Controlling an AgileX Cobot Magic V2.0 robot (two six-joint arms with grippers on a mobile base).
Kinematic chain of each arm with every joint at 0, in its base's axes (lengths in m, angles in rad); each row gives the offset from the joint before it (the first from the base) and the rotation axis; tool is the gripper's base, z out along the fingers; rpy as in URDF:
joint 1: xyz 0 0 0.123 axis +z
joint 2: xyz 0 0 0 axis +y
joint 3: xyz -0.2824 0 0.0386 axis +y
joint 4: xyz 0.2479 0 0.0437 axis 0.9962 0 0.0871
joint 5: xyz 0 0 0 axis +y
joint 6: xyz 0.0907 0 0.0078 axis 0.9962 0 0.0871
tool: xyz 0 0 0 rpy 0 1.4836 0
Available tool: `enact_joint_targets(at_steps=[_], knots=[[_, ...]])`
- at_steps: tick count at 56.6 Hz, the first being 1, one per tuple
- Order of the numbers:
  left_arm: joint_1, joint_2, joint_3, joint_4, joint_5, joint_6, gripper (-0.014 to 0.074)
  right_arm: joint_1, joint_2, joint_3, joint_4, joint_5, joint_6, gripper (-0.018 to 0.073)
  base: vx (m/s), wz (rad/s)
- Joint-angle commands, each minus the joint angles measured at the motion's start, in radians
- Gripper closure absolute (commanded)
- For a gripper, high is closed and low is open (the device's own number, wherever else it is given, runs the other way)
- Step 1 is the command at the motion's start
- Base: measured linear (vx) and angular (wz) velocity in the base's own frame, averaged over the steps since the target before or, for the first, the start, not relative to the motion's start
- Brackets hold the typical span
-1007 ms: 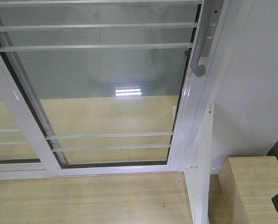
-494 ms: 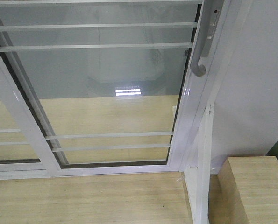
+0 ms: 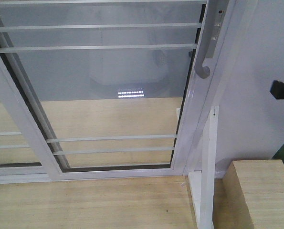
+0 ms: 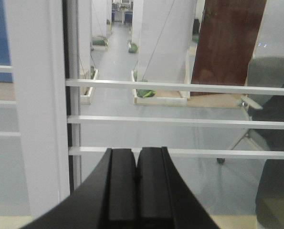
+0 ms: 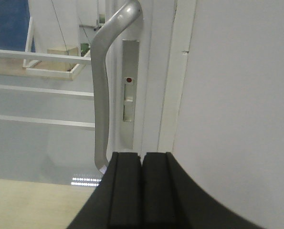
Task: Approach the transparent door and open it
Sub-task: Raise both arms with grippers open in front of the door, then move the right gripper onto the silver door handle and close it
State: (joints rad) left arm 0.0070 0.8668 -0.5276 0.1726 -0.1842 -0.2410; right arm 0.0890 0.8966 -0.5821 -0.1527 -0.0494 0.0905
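Pale wood flooring [image 3: 84, 200] runs up to the glass, with a plain white wall [image 3: 261, 71] off to the right. Up close, the right gripper [image 5: 142, 160] has its two black fingers pressed together with nothing between them. It hangs still well away from the long grey handle [image 5: 99, 95], apart from it as far as I can see. The left gripper [image 4: 137, 157] is likewise closed and empty, facing barred glass.

The transparent door [image 3: 108, 95] stands dead ahead, upright and seemingly shut, its handle side against the white jamb post [image 3: 209, 162]. The handle runs vertically and bows out into the room, with the lock plate [image 5: 129, 93] just beside it.

I'd say the drive-up is done and the reach for the handle is on. Next the right fingers need to part, close round the grip, then draw the panel sideways to the left.
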Motion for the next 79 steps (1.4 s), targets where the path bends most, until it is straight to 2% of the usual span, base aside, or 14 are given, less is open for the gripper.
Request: enact_joint_targets(at_steps=[1,14,22,27,39,51,59,63,68,75,79], knots=[[0.001,0.116,-0.091,0.008,-0.134,-0.009,0.0594,0.001,0.120,-0.090,-0.025,-0.155,0.002,0.0561,0.00,0.00],[0.001,0.322,-0.126,0.009,-0.332,-0.009,0.0594,0.001,0.337,-0.124,-0.025,-0.414,0.002,0.0561,0.00,0.00],[0.001,0.369,-0.126,0.009,-0.357,-0.009,0.0594,0.001,0.408,-0.124,-0.023,-0.485,0.004,0.0561,0.00,0.00],[0.001,0.373,-0.126,0.020,-0.356,-0.007,0.0591,0.001,0.427,-0.121,-0.021,-0.488,0.008,0.0561,0.00,0.00],[0.001,0.373,-0.126,0.146,-0.360,-0.011,0.0528,0.001,0.434,-0.119,-0.021,-0.491,0.007,0.0561,0.00,0.00],[0.001,0.373,-0.126,0.144,-0.359,-0.011,0.0390,0.001,0.434,-0.119,-0.035,-0.485,0.007,0.0524,0.00,0.00],[0.001,0.373,-0.126,0.135,-0.359,-0.011,0.0230,0.001,0.434,-0.119,-0.089,-0.481,0.007,0.0405,0.00,0.00],[0.001,0.373,-0.126,0.135,-0.359,-0.011,0.0148,0.001,0.434,-0.119,-0.113,-0.481,0.010,0.0303,0.00,0.00],[0.001,0.373,-0.126,0.135,-0.358,-0.011,0.0063,0.001,0.434,-0.119,-0.116,-0.483,0.010,0.0132,0.00,0.00],[0.001,0.373,-0.126,0.135,-0.358,-0.010,0.0006,0.001,0.434,-0.119,-0.083,-0.499,0.011,-0.0095,0.00,0.00],[0.001,0.373,-0.126,0.135,-0.358,-0.010,0.0005,0.001,0.439,-0.119,-0.065,-0.530,0.011,-0.0171,0.00,0.00]])
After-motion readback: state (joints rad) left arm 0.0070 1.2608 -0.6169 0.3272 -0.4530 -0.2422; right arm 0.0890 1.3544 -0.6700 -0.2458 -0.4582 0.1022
